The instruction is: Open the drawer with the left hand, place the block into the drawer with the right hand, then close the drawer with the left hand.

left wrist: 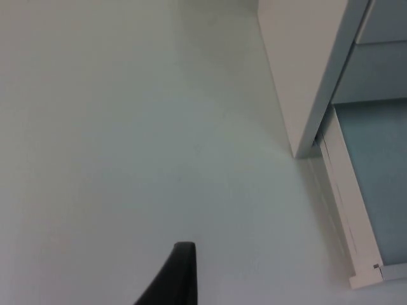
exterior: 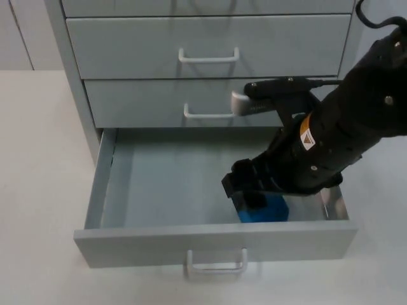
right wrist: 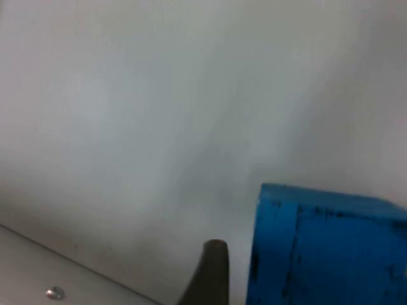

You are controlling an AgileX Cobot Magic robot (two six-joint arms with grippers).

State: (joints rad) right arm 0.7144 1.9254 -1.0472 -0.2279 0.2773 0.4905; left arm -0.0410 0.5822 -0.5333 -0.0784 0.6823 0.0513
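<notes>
Over on the left, the white table (exterior: 32, 190) is lying bare beside the grey cabinet (exterior: 76, 95). The left gripper (left wrist: 181, 279) is waiting above that stretch of table, away from the cabinet's corner; one dark fingertip is showing in the left wrist view, and I cannot tell whether its fingers are wide or narrow.

Moving rightward, the bottom drawer (exterior: 95, 190) is standing pulled out toward me, its front panel carrying a pale handle (exterior: 216, 262) at 6 o'clock of the opening. Above it, two shut drawers are stacked, each with its own handle: the middle handle (exterior: 206, 114) and the upper handle (exterior: 208, 57) are sitting toward 12 o'clock from the open drawer's floor.

Further right, the blue block (exterior: 264, 210) is sitting inside the open drawer, close against the front panel, around 4 o'clock of the drawer's floor. The right gripper (exterior: 245, 187) is reaching down into the drawer from 2 o'clock, its black fingers (exterior: 238, 178) lying right at the block's top edge. In the right wrist view the block (right wrist: 324, 248) is resting just beside a dark fingertip (right wrist: 213, 270); whether the fingers are gripping it or spread apart, I cannot tell.
</notes>
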